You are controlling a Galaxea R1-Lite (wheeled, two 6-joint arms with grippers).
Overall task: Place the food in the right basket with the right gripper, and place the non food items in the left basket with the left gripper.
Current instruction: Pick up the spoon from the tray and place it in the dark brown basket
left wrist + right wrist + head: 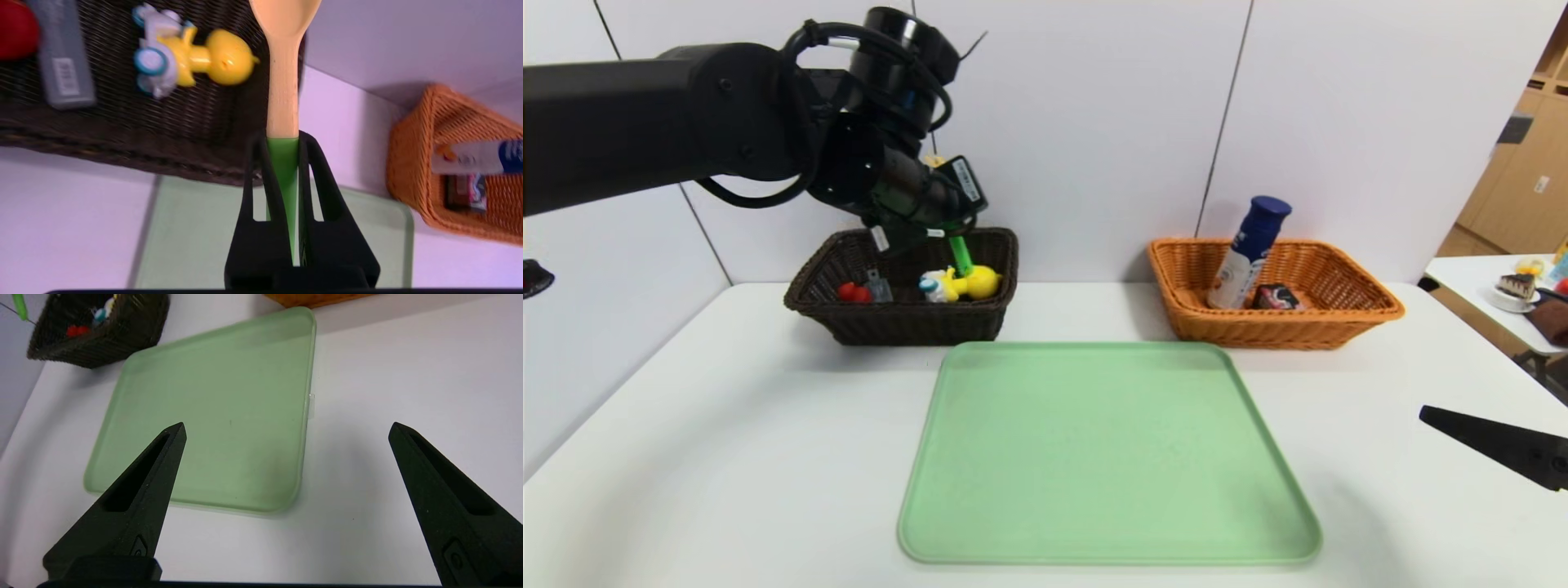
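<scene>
My left gripper (282,139) is shut on the green handle of the wooden spoon (282,81) and holds it above the right end of the dark brown left basket (907,322), head pointing down. In that basket lie the yellow duck toy (968,283), the small red duck (854,291) and the grey barcoded case (879,287). The orange right basket (1290,331) holds the white bottle with a blue top (1245,253), leaning, and the black carton (1276,296). My right gripper (286,430) stands open and empty low over the table, to the right of the green tray.
A light green tray (1107,457) lies bare in the middle of the white table, in front of both baskets. The wall runs close behind the baskets. A side table with a slice of cake (1515,286) stands at the far right.
</scene>
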